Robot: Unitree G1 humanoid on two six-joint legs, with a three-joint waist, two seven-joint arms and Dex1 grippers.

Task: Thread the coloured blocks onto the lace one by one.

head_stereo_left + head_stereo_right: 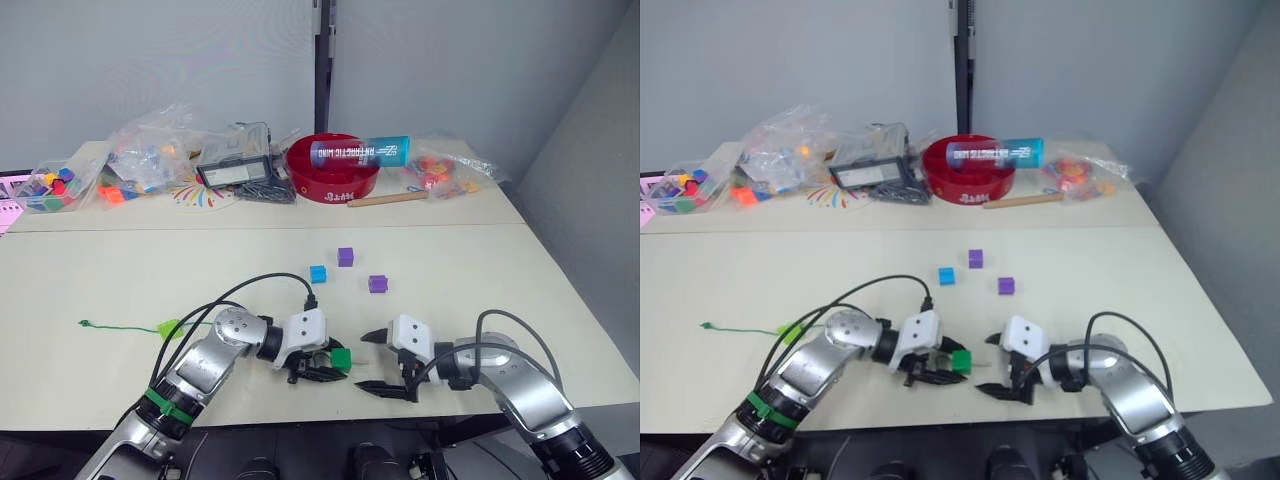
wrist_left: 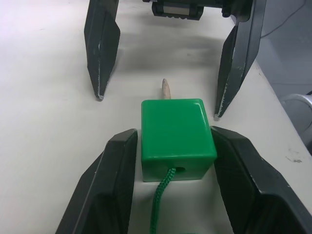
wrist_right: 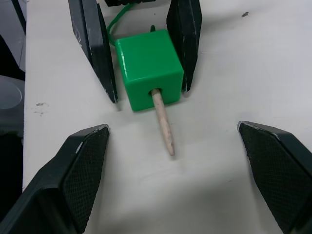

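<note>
We see the left end effector (image 1: 335, 366) closed on the dark green block (image 2: 176, 136), its two fingers pressed against opposite sides as the block sits on the desk (image 1: 120, 270). The lace (image 2: 161, 202) enters the block's near hole, and its pale tip (image 3: 163, 126) sticks out of the far face, just above the desk. The right end effector (image 1: 375, 362) faces the block with its fingers spread wide on either side of that tip, touching nothing. Beyond the green block lie the sky blue block (image 1: 318, 273) and two purple blocks (image 1: 345, 256), apart from one another. The lace trails away from the block behind the left arm, passing the lime green block (image 1: 170, 327).
</note>
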